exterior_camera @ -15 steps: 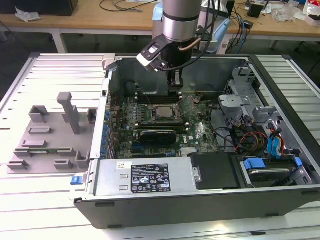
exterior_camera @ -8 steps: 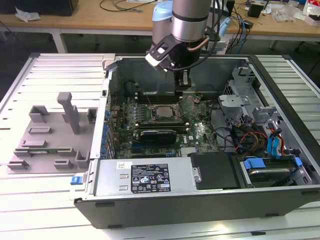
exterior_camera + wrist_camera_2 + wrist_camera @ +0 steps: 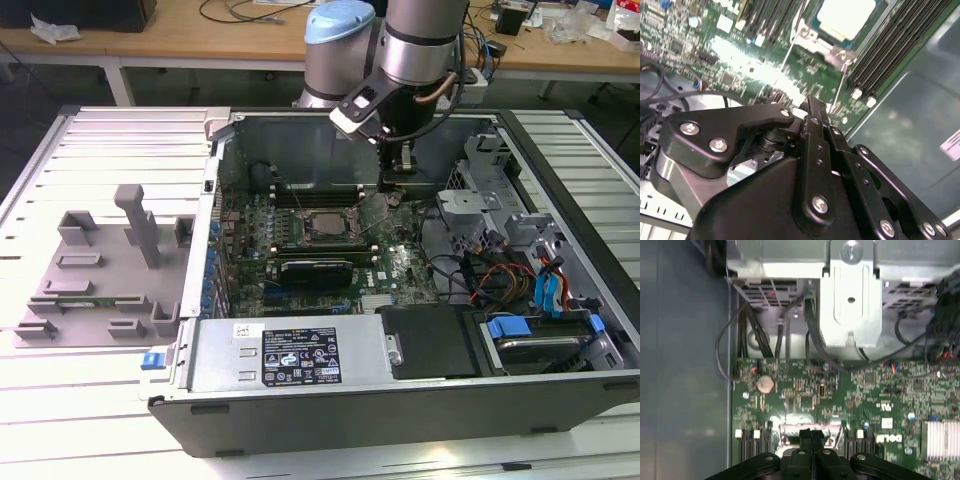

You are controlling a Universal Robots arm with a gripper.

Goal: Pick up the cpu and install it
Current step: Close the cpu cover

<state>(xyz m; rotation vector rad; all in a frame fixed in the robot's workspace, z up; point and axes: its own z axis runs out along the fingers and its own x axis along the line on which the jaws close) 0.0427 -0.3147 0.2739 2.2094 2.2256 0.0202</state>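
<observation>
The cpu (image 3: 845, 17), a pale silvery square, lies flat in the socket of the green board (image 3: 740, 55). In the exterior view the cpu (image 3: 322, 226) sits mid-board inside the open computer case (image 3: 400, 400). My gripper (image 3: 399, 180) hangs over the board just to the exterior view's right of the socket, beside a raised metal frame (image 3: 375, 210). The two black fingers (image 3: 807, 436) press together in the first wrist view, with nothing visible between them. The gripper (image 3: 812, 105) stands a short way off the cpu, above thin wire levers (image 3: 840, 85).
A grey holder block (image 3: 100, 270) lies on the slatted table at the exterior view's left. Inside the case are memory slots (image 3: 890, 55), black cables (image 3: 750, 330), a metal bracket (image 3: 850, 305), a heatsink (image 3: 940, 440) and drive bays with blue tabs (image 3: 540, 330).
</observation>
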